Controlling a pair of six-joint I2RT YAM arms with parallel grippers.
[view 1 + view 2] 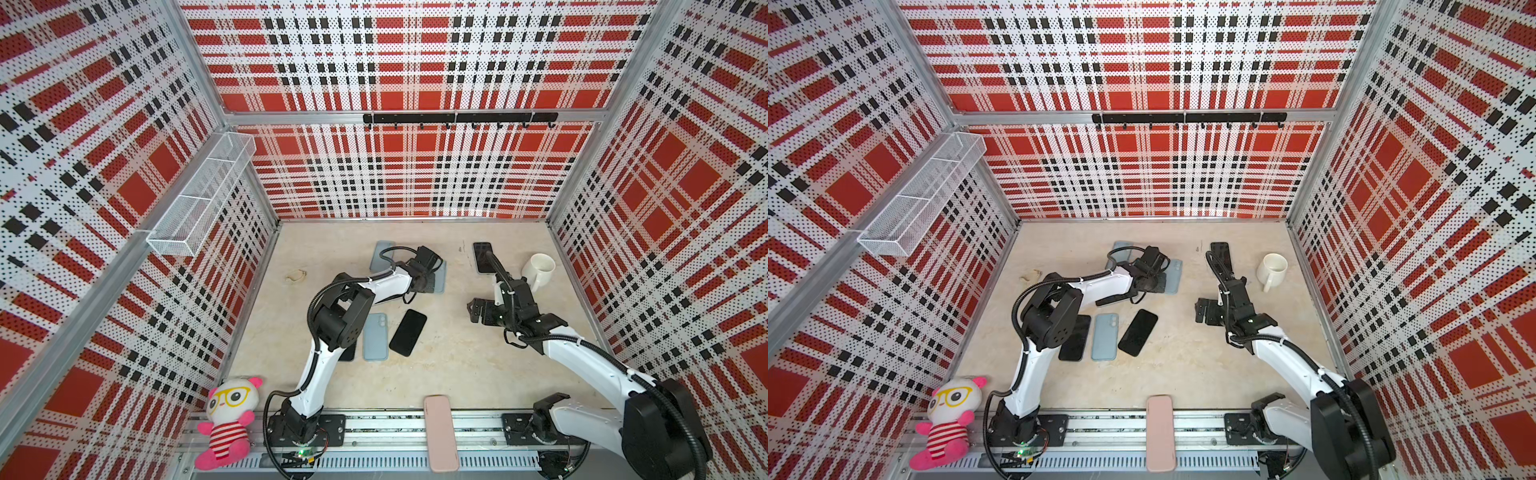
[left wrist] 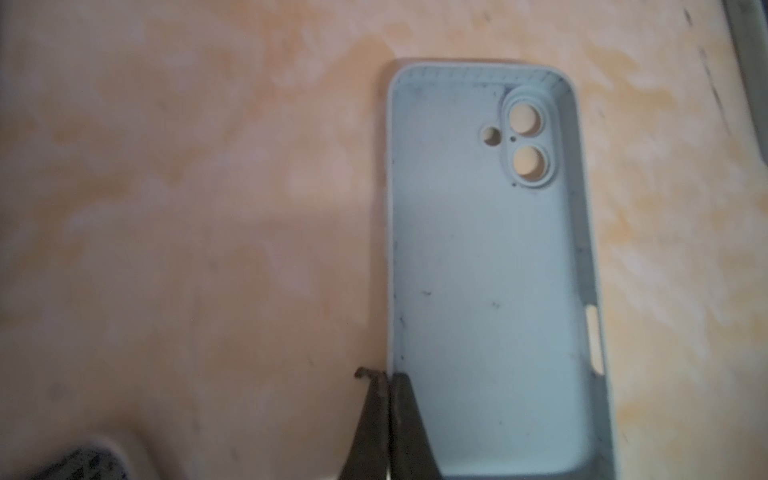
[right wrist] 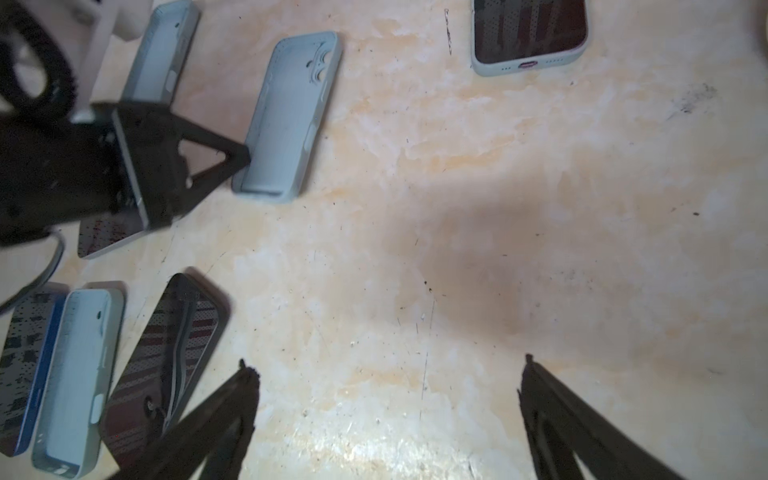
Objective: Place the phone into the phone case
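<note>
**Phone case (image 2: 486, 270) wall pinched by the left gripper (image 2: 388, 399)**

In both top views the case's long axis runs away from the arm bases. The black phone (image 1: 408, 332) lies slanted, baseward of it, between the arms.

Left wrist: jaws clamped on the long side wall.

Right wrist: right gripper (image 3: 386, 374) spread, empty. I count three empty-looking blue cases and four phones.

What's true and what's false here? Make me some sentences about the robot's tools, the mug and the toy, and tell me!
1. The left tool is shut on the side wall of a blue case. True.
2. That case has a phone in it. False: it is empty.
3. The right tool holds a phone. False: it is open and holds nothing, above the bare table.
4. The mug is white. True.
5. The toy is pink and white. True.
</note>
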